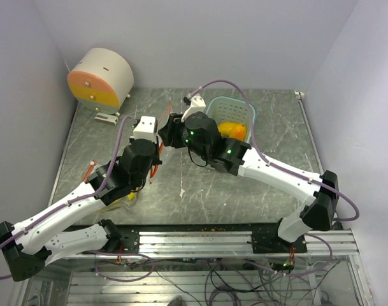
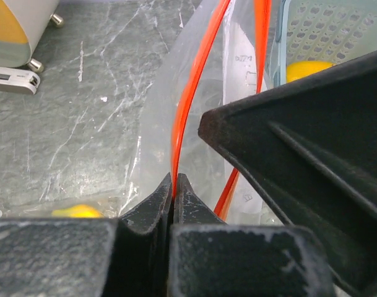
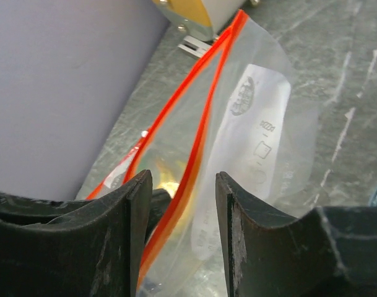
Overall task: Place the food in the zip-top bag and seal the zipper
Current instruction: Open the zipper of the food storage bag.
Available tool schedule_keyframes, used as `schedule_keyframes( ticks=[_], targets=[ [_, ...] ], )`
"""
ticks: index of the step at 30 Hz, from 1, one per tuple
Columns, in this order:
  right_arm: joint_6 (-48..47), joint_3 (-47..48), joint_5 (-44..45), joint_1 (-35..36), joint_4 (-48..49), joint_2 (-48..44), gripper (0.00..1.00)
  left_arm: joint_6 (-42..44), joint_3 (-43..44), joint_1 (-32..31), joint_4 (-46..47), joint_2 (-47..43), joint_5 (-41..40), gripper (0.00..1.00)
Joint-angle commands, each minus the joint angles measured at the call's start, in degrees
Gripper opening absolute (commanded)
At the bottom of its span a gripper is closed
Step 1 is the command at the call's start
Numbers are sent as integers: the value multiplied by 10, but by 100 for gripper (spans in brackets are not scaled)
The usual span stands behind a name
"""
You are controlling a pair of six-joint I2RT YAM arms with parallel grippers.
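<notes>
Evidently, left fingers clamp the zipper, anchoring the bag; right fingers stand parted astride it, gripping nothing.

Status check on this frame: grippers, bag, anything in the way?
Left gripper shut on zipper strip. Right gripper open, straddling it. Bag mouth unsealed; yellow fruit in basket. No obstruction seen.

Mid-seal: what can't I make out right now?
Zip-top bag contents: left arm and right arm hide most of it in the top view; right wrist shows only a yellow blur.
Basket contents: right arm overlaps its near side in the top view; left wrist crops it.
Zipper slider: visible in no view.
</notes>
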Motion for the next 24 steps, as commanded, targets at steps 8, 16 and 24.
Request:
schedule_keyframes(
  ticks=[8,16,24],
  targets=[
    [24,65,88,7,-95,54,43,-6,-7,2,27,-17,-2,7],
    [24,74,115,7,-142,61,0,6,-10,1,1,-26,-84,7],
    [15,-44,139,-20,-160,-10,0,-24,29,1,-145,-92,-363,7]
  ],
)
